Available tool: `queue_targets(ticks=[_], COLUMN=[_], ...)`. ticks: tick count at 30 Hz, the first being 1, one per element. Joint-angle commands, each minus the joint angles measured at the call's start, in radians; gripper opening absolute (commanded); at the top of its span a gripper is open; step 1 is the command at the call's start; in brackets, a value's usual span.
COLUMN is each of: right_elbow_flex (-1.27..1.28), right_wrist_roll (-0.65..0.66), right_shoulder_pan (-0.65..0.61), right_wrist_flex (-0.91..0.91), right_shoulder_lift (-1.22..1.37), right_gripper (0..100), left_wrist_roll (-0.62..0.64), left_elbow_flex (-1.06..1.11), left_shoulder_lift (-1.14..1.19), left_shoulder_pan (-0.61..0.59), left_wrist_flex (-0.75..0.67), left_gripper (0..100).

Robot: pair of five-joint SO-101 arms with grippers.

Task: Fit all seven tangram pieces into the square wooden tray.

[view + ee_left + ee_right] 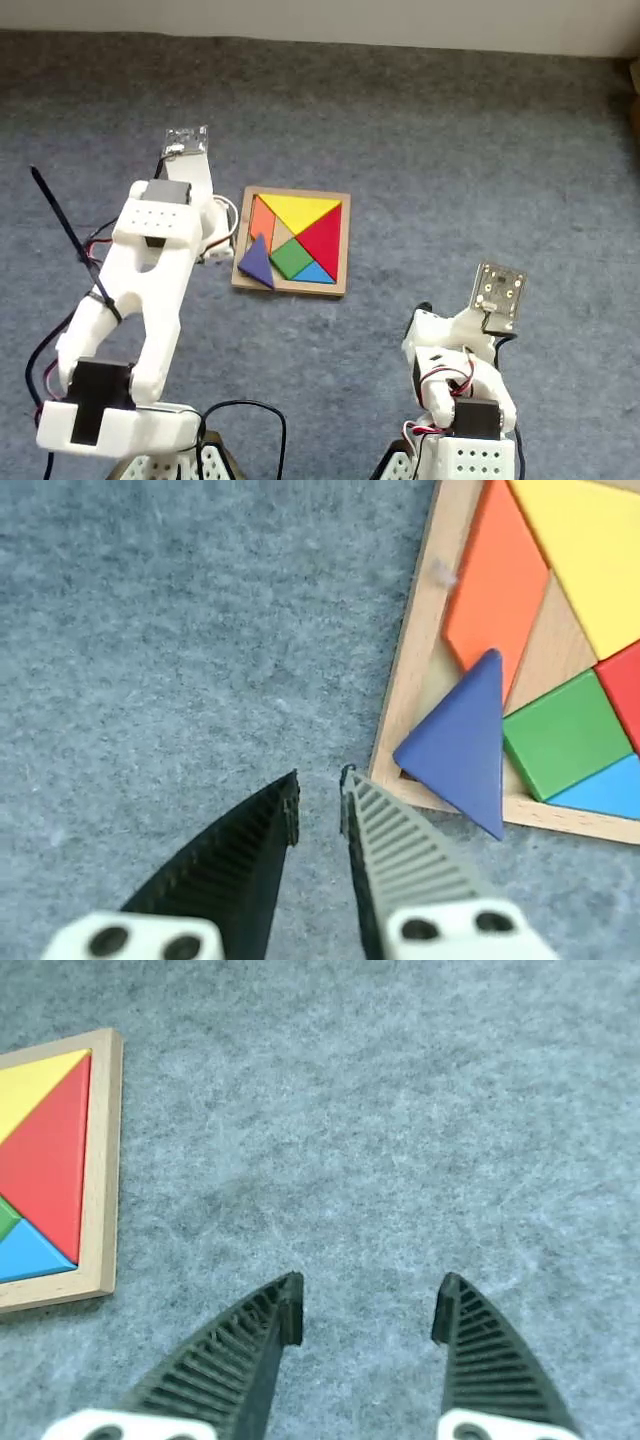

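1. Left gripper: we see its jaws a narrow gap apart, holding nothing, just beside the tray corner.
2. Right of it, the blue triangle lies across the near rim, not seated, long axis near to far.
3. We judge the left arm nearer; the right gripper, wide apart and empty, is well apart.
4. Open carpet on the left gives room.

Nothing written can be read in any view: no words, numbers, labels or signs. The small circuit board on one arm and the one on the other are too small for any print to be made out. The coloured pieces and the wooden tray have plain, unmarked faces.
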Motion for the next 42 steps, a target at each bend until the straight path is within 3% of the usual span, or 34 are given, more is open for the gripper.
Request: queue_targets(ticks=[1,16,29,37,42], right_elbow_flex=[0.127,0.127,0.127,0.127,0.127], right_wrist_roll=[-0.009,-0.009,-0.009,-0.009,-0.009], right_shoulder_pan=[0.012,0.012,0.012,0.012,0.012], right_wrist_flex=[0.004,0.004,0.004,0.004,0.004], right_shoulder_lift=[0.007,0.007,0.007,0.007,0.007], right_gripper=[21.7,21.7,21.7,21.7,21.7], left_wrist_roll=[-0.034,-0.072,-0.071,0.011,0.012], left_elbow_flex=[0.038,0.186,0.166,0.166,0.180], left_shoulder_lift=[-0.041,-0.041,-0.074,-0.200,-0.139], left_shoulder_pan=[0.024,0.205,0.211,0.203,0.202], left_wrist_flex=[-0.041,-0.278,-0.287,-0.295,-0.373], left_gripper=[8,8,8,8,8])
